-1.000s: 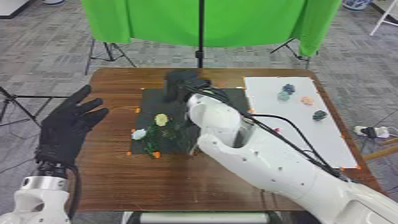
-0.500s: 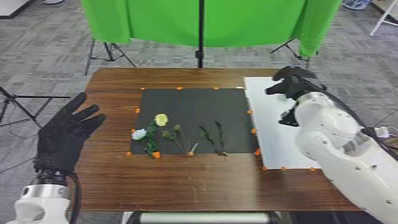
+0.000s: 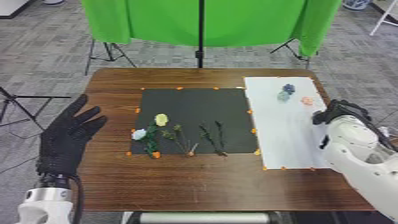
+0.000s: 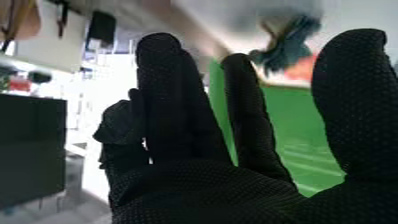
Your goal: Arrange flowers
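My right hand [image 3: 345, 111] is at the right side of the white sheet [image 3: 284, 132], over its edge. In the right wrist view the same hand [image 4: 204, 192] has fairly straight fingers and holds nothing visible; a teal flower head [image 4: 289, 46] and a pinkish one [image 4: 302, 69] show blurred beyond it. Blue [image 3: 289, 88], teal [image 3: 283, 96] and pink [image 3: 307, 101] flower heads lie on the sheet. On the dark mat [image 3: 204, 102] are a yellow flower [image 3: 161, 119], a white flower [image 3: 139, 134] and several green stems [image 3: 211, 137]. My left hand [image 3: 69, 131] is open left of the mat.
Orange tape pieces [image 3: 138, 110] mark the borders of the mat and sheet on the brown wooden table [image 3: 187, 185]. A green cloth [image 3: 258, 25] hangs behind the table on a dark stand [image 3: 200, 54].
My right hand has swung from above the back of the mat across to the sheet's right side, then nearer the robot. The mat's stems and the sheet's flower heads have come out from behind the arm.
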